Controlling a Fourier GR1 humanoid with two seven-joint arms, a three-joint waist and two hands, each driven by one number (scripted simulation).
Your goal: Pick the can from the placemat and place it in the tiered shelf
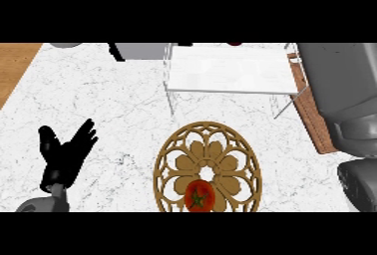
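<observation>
A red can with a green mark on its top stands on the near part of a round tan openwork placemat, low in the head view. Beyond the mat, at the back of the counter, is the white tiered shelf on thin wire legs; its top level is bare. My left hand rests open at the lower left, fingers up, well left of the mat. My right forearm fills the right edge as a big grey shape reaching toward the shelf's right end. Its hand does not show.
A brown wooden board runs along the right side, partly under my right forearm. A grey object sits at the back, left of the shelf. The white marble counter ends at the far left, where wood floor shows.
</observation>
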